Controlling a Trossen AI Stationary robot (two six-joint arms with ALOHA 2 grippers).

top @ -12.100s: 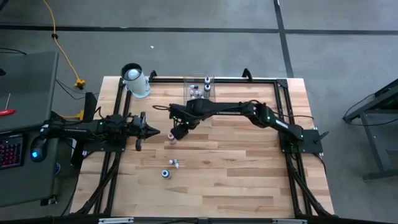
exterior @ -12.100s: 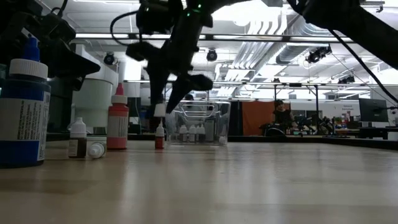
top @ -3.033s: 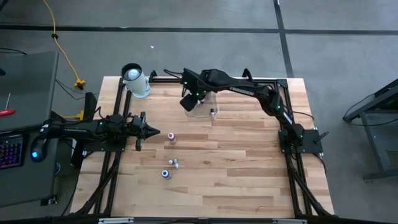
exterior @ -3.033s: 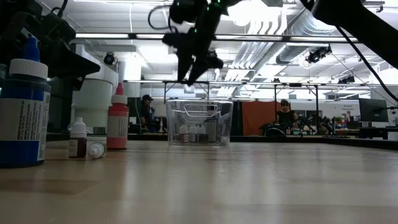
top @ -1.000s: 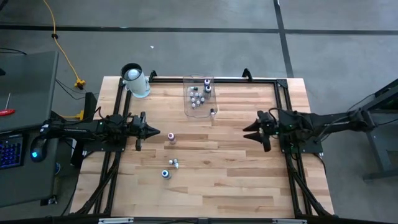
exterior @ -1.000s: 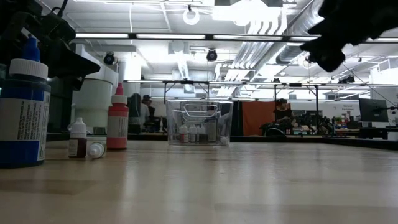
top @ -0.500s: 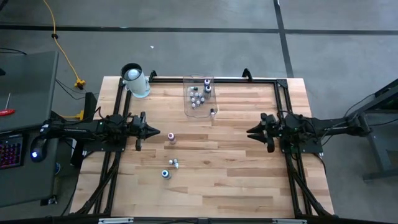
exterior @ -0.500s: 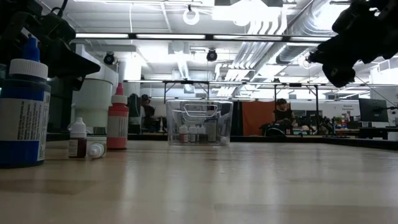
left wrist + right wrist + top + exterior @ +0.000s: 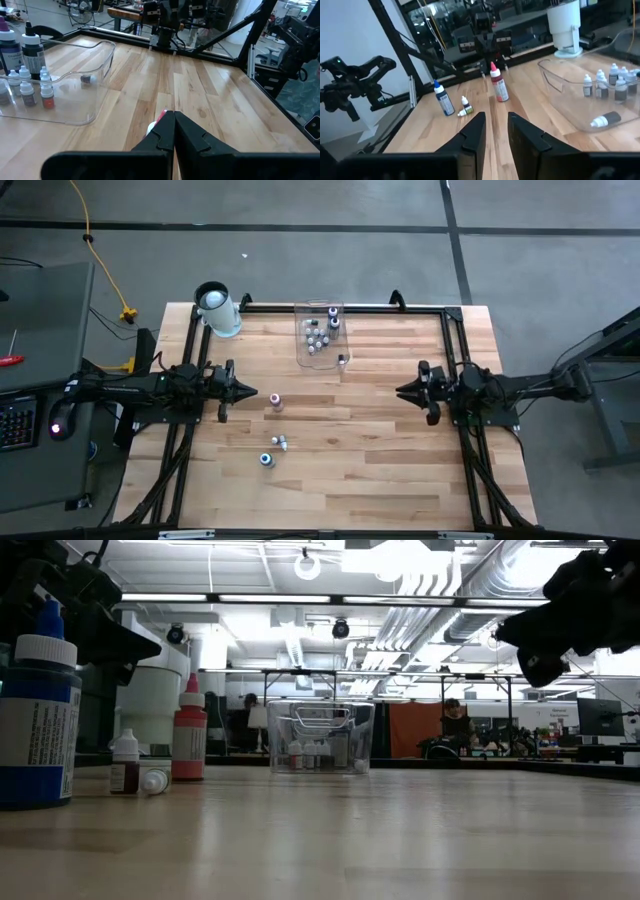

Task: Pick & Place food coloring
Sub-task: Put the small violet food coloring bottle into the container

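Several tiny food coloring bottles stand in the clear bin point(image 9: 320, 335) at the far middle of the table; the left wrist view shows them too point(image 9: 35, 87). One bottle point(image 9: 343, 360) lies by the bin's near right corner. A pink-red bottle point(image 9: 276, 401) stands just beyond my left gripper point(image 9: 247, 393), which is shut and empty; it also shows in the left wrist view point(image 9: 157, 122). A small bottle point(image 9: 282, 443) and a blue-capped one point(image 9: 267, 460) sit nearer. My right gripper point(image 9: 400, 391) hovers open at the right side, holding nothing.
A white cylinder point(image 9: 215, 308) stands at the far left corner. Black frame rails point(image 9: 345, 307) run along the table's edges. Bare wood lies between the two grippers and across the near half. People and benches show in the room beyond the far edge.
My right arm has drawn back toward the table's right edge, and its gripper has risen a little. A small red bottle has gone from the table into the bin; the other bottles have stayed where they were.
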